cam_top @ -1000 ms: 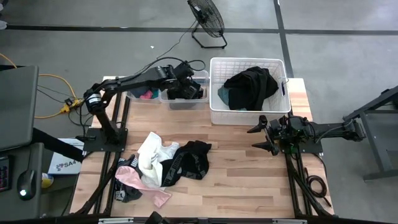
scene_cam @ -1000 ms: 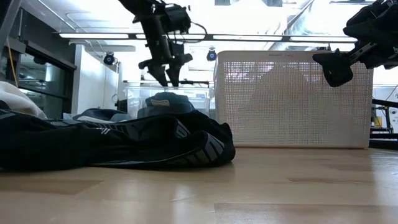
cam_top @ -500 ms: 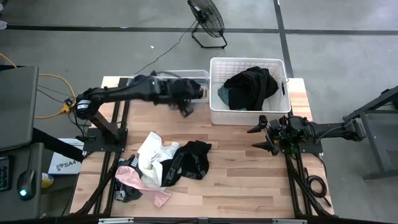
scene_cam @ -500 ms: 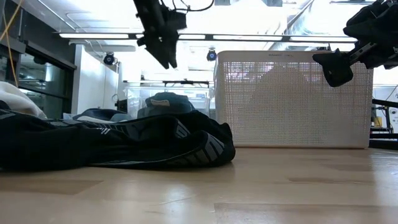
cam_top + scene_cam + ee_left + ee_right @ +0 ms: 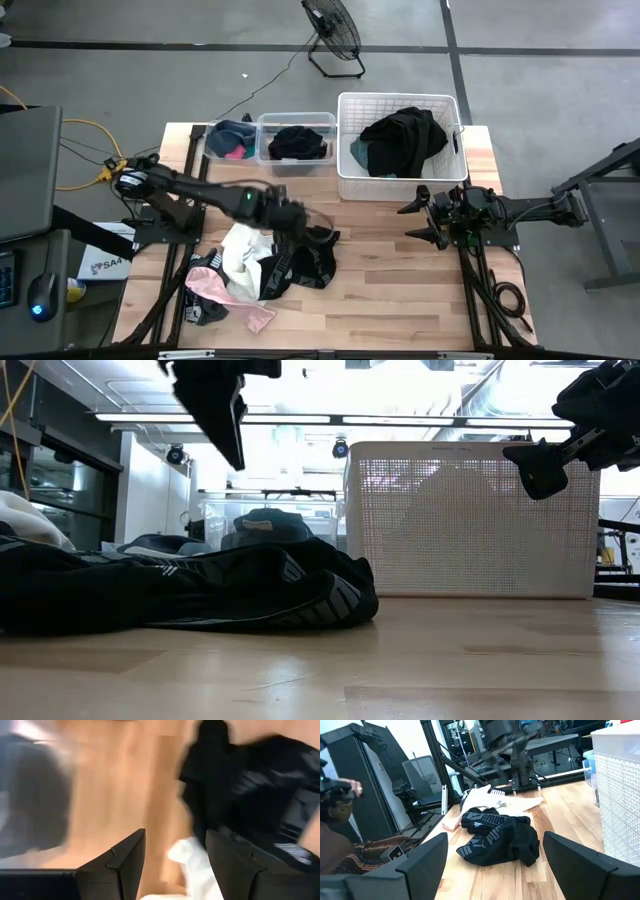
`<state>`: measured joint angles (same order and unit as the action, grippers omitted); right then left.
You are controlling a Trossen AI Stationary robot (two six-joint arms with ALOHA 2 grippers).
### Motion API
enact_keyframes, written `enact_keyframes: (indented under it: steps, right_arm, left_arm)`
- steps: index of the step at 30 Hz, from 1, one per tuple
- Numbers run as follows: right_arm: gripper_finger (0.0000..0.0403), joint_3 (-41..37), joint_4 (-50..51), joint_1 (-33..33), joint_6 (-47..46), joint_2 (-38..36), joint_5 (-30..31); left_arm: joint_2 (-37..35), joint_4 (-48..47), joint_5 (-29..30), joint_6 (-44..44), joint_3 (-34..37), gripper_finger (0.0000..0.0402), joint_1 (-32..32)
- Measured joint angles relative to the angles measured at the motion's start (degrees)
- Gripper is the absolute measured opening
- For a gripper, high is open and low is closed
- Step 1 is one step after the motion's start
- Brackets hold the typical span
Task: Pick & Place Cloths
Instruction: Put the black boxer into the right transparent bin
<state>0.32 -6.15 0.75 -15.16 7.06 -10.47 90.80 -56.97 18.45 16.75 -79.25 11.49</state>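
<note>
Cloths (image 5: 262,268) heaped on the wooden table (image 5: 400,290) at front left: white and pink pieces toward the left edge, black garments with lettered waistbands on the heap's right side. Left gripper (image 5: 290,217) poised directly over that heap, empty, fingers spread apart in the left wrist view, with black cloth and a scrap of white cloth beneath them and bare tabletop alongside. Farther back, two clear bins (image 5: 268,142) side by side at the rear edge, one holding teal and pink fabric, the other black fabric. Right of them, white slatted basket (image 5: 400,145) holding a mound of black cloth with teal-green showing at its left side. Right gripper (image 5: 428,217) parked raised near the table's right edge, in front of the basket, fingers wide apart, holding nothing. Step in hand, by judgement: reaching for the next garment from the heap. Next move likely calls for lowering the left fingers onto a raised fold of the black garment, pinching one layer only so neighbouring pieces stay behind, then lifting clear and carrying toward a bin or the basket at the rear.
</note>
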Motion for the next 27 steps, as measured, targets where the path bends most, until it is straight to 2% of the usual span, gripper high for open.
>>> enact_keyframes:
  steps: [7, 14, 20, 27]
  right_arm:
    - [0.0318, 0.0, 0.0, 0.0, 0.0, 0.0, 0.0]
    - [0.0318, 0.0, 0.0, 0.0, 0.0, 0.0, 0.0]
    - [0.0318, 0.0, 0.0, 0.0, 0.0, 0.0, 0.0]
    - [0.0318, 0.0, 0.0, 0.0, 0.0, 0.0, 0.0]
  left_arm:
    - [0.1, 17.1, 0.0, -1.7, 8.7, 0.0208, 4.4]
    - [0.1, 28.4, 0.2, -4.9, 14.2, 0.0263, 4.2]
    - [0.1, 36.1, -0.3, -12.0, 19.2, 0.0293, 3.9]
    - [1.2, 38.4, -6.2, -12.5, 20.2, 0.0294, 1.0]
